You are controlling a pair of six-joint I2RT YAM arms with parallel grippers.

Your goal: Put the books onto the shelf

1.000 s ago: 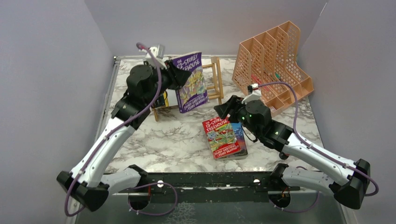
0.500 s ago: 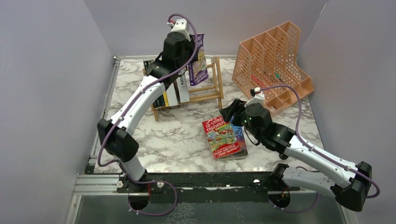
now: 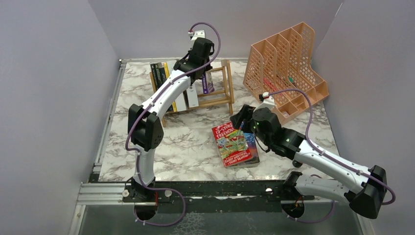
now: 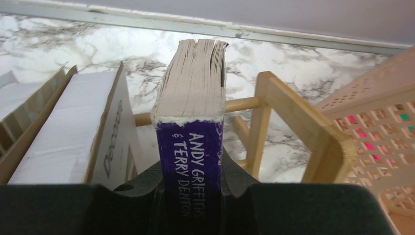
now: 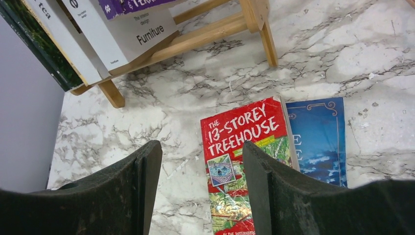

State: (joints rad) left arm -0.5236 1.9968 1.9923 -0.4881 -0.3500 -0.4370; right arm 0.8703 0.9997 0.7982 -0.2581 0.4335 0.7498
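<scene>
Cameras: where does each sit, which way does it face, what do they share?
Top external: high behind, looking down at the marble table; left arm, right arm show.
Left wrist: faces the wooden dowel shelf; left gripper clamps a purple paperback.
Right wrist: looks down past open right gripper at red paperback.
Shared: the shelf.

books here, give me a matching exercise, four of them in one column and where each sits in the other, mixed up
Things:
1 purple book
2 red book
3 blue book
4 white book

Places:
a standing in the shelf
b lying flat, cover up, overlapping another book
c clamped in the left jaws
d lying flat, partly under another book

Pairs: 1-c, 2-b, 3-d, 4-a
</scene>
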